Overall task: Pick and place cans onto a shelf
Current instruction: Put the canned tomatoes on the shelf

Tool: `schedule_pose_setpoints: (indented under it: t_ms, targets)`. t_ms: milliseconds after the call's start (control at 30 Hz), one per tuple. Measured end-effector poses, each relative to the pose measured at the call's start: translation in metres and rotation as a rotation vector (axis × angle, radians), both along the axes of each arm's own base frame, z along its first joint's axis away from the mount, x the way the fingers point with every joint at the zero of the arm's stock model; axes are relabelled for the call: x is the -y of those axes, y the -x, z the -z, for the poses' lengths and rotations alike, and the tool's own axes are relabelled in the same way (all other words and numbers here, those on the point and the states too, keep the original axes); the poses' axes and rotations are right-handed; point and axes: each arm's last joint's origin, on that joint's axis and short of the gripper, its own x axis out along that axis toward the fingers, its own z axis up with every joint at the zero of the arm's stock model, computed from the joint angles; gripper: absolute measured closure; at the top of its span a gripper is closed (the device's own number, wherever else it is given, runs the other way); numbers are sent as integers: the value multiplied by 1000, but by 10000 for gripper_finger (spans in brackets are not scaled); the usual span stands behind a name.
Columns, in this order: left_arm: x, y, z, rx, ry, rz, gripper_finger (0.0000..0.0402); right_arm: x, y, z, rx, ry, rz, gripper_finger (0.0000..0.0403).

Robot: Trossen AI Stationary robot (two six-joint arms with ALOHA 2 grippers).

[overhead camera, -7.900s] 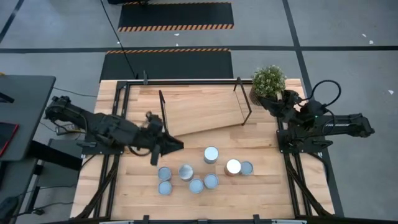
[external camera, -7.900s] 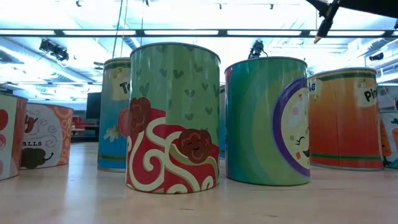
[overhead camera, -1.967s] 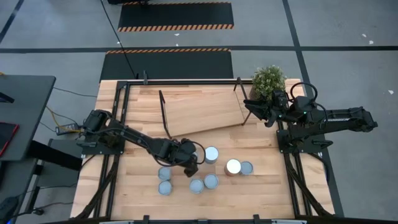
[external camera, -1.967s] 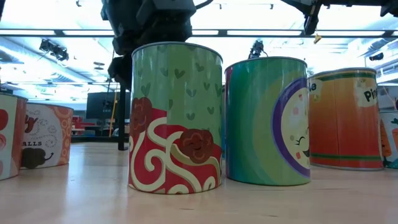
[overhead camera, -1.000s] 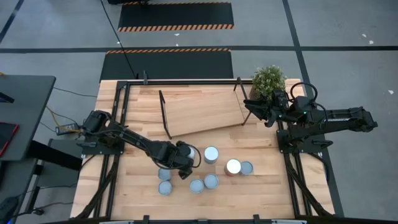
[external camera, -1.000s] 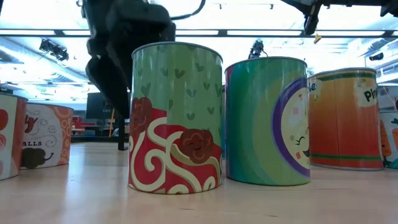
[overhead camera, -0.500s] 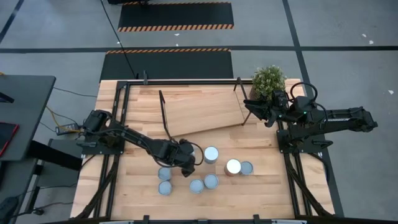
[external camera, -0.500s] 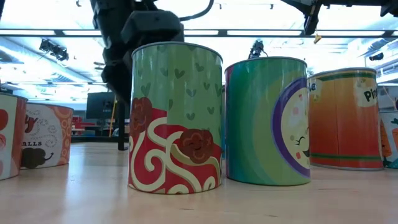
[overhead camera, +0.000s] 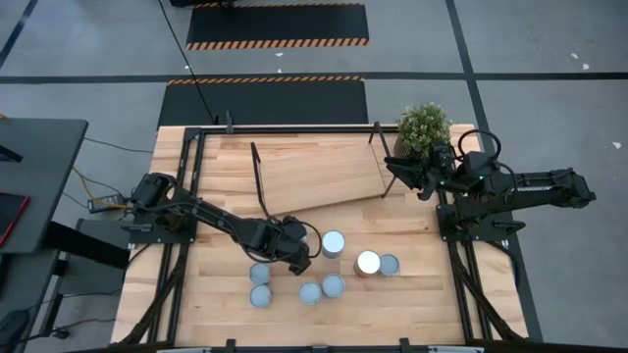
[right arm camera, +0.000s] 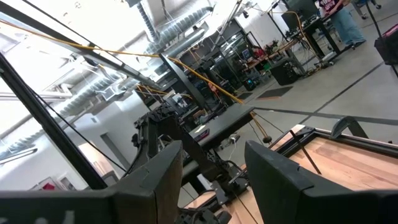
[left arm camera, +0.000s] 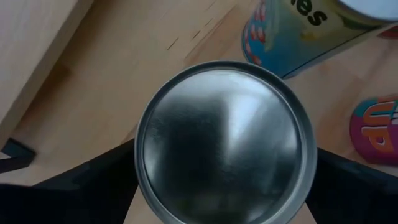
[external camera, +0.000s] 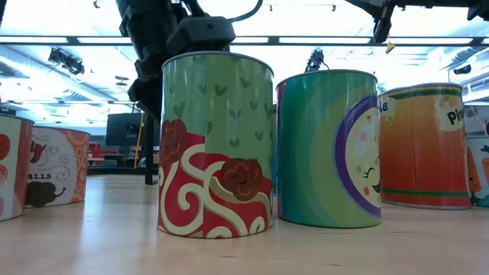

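Observation:
My left gripper (overhead camera: pixel 292 250) is over the cluster of cans and is open around one can, whose silvery round top (left arm camera: pixel 224 143) fills the left wrist view. Several other cans stand upright on the table, among them one at the far side of the cluster (overhead camera: pixel 334 243), one on the right (overhead camera: pixel 368 262) and one on the left (overhead camera: pixel 260 273). The green-and-red can (external camera: pixel 215 145) hides the can between my left gripper's fingers in the low view. The slanted light-wood shelf (overhead camera: pixel 319 172) stands at the far middle. My right gripper (overhead camera: pixel 391 173) is open and empty beside the shelf's right end. My left gripper is open around the can, one dark finger (left arm camera: pixel 93 186) on each side. The fingers come from above, pointing down. The can is upright. I cannot tell whether its bottom is on the table.
A potted green plant (overhead camera: pixel 424 127) stands at the far right corner, close to my right gripper. The shelf's black rod frames (overhead camera: pixel 257 176) rise at both of its ends. A blue-labelled can (left arm camera: pixel 292 34) stands close to the can between my left gripper's fingers. Bare wood lies between the cans and the shelf.
My left gripper, open around the can, has shifted a little toward the table's right and far edges. In the low view it now shows farther right and higher than a second ago.

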Motion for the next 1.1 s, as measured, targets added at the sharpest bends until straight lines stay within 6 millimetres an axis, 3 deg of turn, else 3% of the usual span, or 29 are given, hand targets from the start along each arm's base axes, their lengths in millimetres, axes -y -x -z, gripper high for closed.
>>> schedule_pose_setpoints:
  t_ms: [433, 700, 867, 967, 1100]
  targets:
    - [-10, -3, 0, -1, 1, -34, 16, 0, 0, 0, -2, 4, 18, 222]
    - [-17, -5, 0, -19, -15, 14, 85, 0, 0, 0, -2, 5, 18, 222]
    - [-23, -6, -2, -28, 1, 46, 92, 1, 0, 0, -2, 4, 23, 222]
    - [-31, -4, -11, -27, 7, 75, 84, 1, 0, 0, -2, 4, 24, 222]
    - [-51, -3, -37, 15, -4, 115, 84, 1, 0, 0, -2, 4, 24, 222]
